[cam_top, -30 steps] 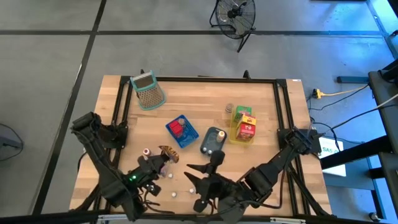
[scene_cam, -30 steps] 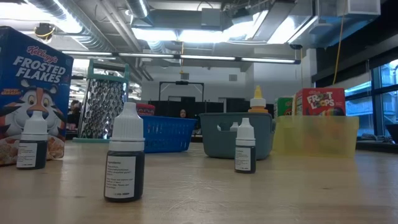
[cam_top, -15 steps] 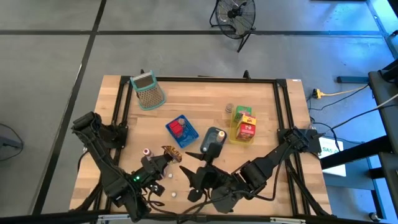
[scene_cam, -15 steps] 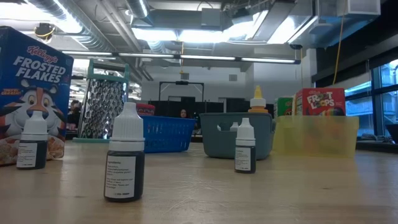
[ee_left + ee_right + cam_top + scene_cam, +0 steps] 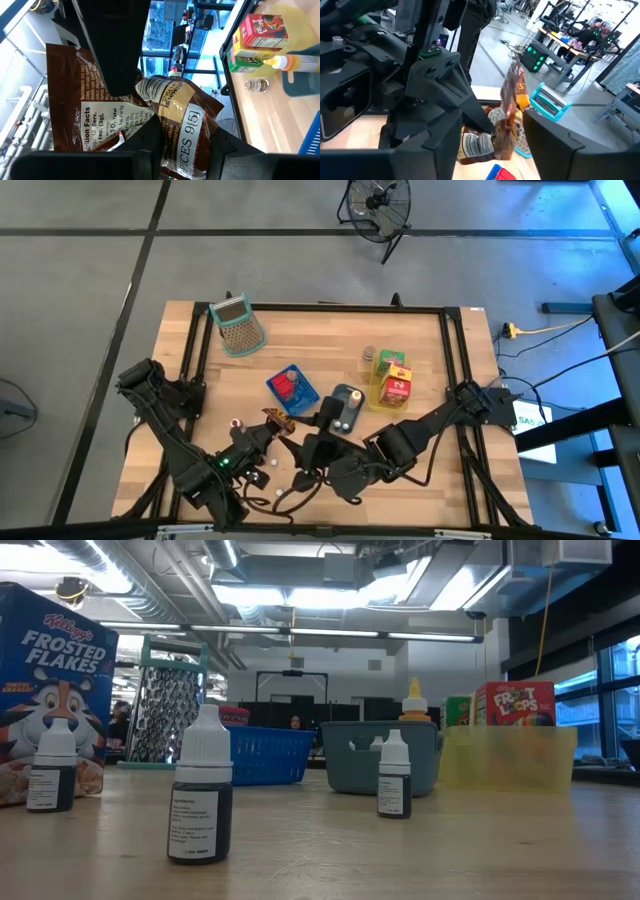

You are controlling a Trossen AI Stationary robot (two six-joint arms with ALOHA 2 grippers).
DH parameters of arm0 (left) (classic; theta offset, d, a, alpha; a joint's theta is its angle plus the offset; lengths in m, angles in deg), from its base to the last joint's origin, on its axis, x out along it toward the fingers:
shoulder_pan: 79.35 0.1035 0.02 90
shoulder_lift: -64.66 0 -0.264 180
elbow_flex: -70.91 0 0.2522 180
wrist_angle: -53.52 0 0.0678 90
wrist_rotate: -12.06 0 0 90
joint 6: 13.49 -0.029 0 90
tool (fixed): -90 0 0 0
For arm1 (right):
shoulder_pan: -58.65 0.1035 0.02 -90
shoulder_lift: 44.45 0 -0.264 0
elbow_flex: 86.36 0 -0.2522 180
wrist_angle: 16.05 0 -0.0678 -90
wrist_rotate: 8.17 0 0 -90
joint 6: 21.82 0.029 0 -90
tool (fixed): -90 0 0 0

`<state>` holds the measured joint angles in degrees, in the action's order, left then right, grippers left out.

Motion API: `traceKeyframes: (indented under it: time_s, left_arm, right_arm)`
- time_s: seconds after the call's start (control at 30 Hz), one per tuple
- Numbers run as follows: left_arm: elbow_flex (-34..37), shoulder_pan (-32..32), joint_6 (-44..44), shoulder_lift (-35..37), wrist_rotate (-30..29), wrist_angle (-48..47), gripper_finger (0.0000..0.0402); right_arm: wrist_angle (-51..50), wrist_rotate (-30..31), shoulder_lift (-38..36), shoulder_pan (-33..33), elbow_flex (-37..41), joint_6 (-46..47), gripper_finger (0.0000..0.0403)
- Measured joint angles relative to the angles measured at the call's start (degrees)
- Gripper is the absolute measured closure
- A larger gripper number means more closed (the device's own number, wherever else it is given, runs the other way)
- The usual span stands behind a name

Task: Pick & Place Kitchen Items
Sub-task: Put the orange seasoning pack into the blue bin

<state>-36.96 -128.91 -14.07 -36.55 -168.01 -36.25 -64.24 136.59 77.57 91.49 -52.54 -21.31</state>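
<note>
I see left gripper (image 5: 268,427) clenched on brown spice packet (image 5: 165,125) above wooden table (image 5: 300,345); right gripper (image 5: 305,448) beside it, fingers spread. Fan (image 5: 378,202) on grey floor beyond.

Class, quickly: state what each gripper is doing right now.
Left gripper: shut on the crinkled brown foil snack packet, held above the table.
Right gripper: open, its fingers either side of that packet.

Even, bright overhead light falls on the table (image 5: 300,350), with only soft shadows under the arms. In the low view, ceiling strip lights (image 5: 270,595) glare white, and the yellow tray (image 5: 510,755) at right is blurred. Both wrist views are soft close up.
</note>
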Motion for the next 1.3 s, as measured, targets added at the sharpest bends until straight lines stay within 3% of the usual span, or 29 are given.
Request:
traceKeyframes:
  time_s: [0.37, 0.53, 1.3]
  left_arm:
    - [0.0, 0.0, 0.0, 0.0, 0.2, 1.1, 0.0322]
    - [0.0, -0.1, 0.1, 0.0, 0.6, 1.2, 0.0322]
    - [-1.4, -1.3, 7.6, 0.0, 1.9, 1.2, 0.0257]
  right_arm:
    - [0.0, -0.1, 0.1, -0.5, 0.0, -1.4, 0.0337]
    - [-0.2, -3.4, 0.1, -1.0, 0.0, -1.4, 0.0383]
    - [-1.5, -4.0, 0.2, -1.0, -0.1, -1.5, 0.0392]
